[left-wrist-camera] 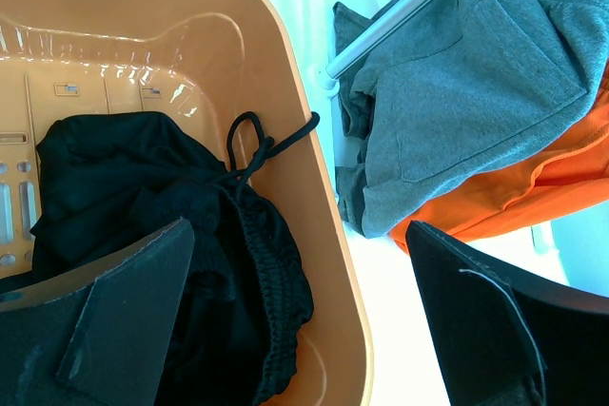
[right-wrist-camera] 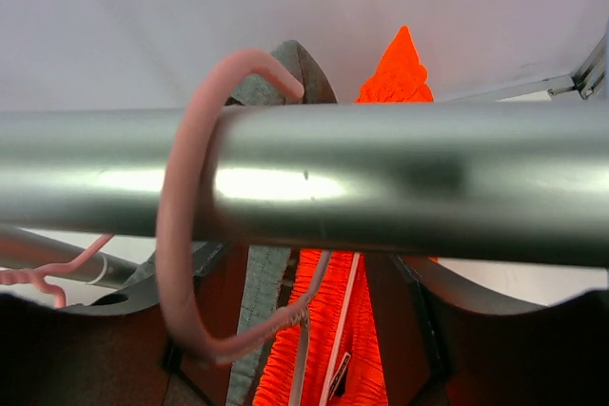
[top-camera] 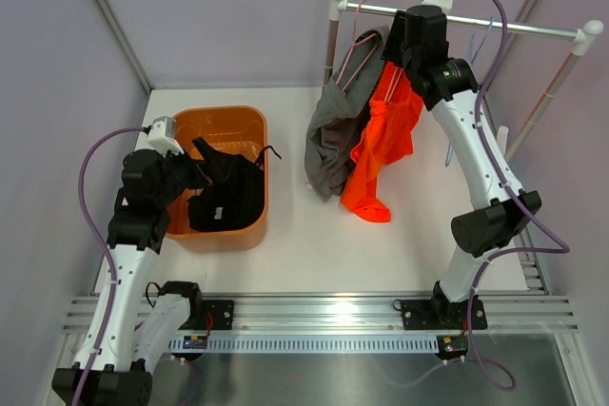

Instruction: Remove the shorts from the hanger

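**Fig.** R gripper (right-wrist-camera: 314, 330) at far rail (top-camera: 514, 26), fingers astride orange shorts (top-camera: 381, 145); clamped or not, can't tell. L gripper (left-wrist-camera: 300, 235) wide apart over black shorts (top-camera: 228, 197) in bin (top-camera: 228, 116). I'd pinch waistband only, then pull down slowly, w/o unhooking hanger (right-wrist-camera: 179, 235).

Meeting the rail (top-camera: 533, 28) running from twelve to two o'clock, barring any straight rise there. Squeezing past grey shorts (top-camera: 333, 135) and orange shorts (top-camera: 385, 140) hanging in contact at one o'clock, filling the space beneath. Working close under the rail with the right gripper (right-wrist-camera: 304, 349), a pink hanger (right-wrist-camera: 181, 235) hooking over it, orange fabric crowding between the fingers. Being walled in at nine o'clock by the orange bin (top-camera: 224, 121), black shorts (top-camera: 228, 192) covering its floor below the wide-spread left gripper (left-wrist-camera: 300, 316). Passing freely over bare table (top-camera: 314, 254) from centre to six o'clock.
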{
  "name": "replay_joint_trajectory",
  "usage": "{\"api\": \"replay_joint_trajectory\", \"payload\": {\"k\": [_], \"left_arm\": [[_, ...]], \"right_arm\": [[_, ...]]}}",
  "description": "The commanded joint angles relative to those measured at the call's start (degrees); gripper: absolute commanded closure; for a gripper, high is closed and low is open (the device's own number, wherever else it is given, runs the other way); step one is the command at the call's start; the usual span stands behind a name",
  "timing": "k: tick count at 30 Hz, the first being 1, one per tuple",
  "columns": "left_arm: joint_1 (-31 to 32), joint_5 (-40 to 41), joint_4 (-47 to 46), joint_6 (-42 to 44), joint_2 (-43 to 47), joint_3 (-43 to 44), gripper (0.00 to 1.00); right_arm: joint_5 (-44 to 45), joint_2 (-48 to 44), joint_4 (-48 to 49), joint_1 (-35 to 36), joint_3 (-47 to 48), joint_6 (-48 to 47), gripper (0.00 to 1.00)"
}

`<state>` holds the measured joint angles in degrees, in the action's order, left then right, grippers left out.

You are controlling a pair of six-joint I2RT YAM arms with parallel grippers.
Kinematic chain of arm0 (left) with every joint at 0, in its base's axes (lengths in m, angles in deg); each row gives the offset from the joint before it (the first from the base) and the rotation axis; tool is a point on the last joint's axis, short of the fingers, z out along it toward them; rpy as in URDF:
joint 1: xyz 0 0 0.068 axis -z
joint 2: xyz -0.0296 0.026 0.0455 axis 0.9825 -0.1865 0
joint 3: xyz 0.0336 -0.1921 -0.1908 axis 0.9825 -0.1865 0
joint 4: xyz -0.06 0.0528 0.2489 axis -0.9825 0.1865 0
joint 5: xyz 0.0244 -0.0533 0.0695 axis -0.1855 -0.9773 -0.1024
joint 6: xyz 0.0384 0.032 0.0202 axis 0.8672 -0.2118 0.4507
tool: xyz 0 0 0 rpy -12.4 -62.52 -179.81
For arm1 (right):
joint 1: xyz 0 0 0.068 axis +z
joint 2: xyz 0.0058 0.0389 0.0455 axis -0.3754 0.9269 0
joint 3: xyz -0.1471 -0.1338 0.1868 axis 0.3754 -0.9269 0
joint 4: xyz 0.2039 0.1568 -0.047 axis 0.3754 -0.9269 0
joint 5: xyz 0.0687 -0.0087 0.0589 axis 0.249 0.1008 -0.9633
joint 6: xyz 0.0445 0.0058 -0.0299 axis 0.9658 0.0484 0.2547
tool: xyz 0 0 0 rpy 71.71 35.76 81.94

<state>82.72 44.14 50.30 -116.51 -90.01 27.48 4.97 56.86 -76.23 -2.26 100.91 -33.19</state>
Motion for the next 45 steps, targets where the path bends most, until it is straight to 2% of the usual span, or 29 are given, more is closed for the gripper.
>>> {"api": "replay_joint_trajectory", "payload": {"k": [1, 14, 30, 45], "left_arm": [[-0.21, -1.56, -0.38, 1.23, -0.22, 0.18, 0.01], [-0.21, -1.74, -0.38, 1.41, -0.31, 0.09, 0.01], [-0.21, -1.65, -0.29, 1.49, 0.04, -0.17, 0.01], [-0.21, -1.83, -0.38, 1.58, 0.04, -0.26, 0.01]], "right_arm": [[2.79, 0.57, 2.65, 0.60, 2.21, -0.33, 0.41], [4.82, 1.72, 1.25, 0.51, 3.27, -1.12, 0.59], [6.22, -0.13, 1.16, 0.51, 0.20, -1.12, 0.61], [7.89, -3.73, 6.61, 0.51, -5.52, -2.61, 0.69]]}}
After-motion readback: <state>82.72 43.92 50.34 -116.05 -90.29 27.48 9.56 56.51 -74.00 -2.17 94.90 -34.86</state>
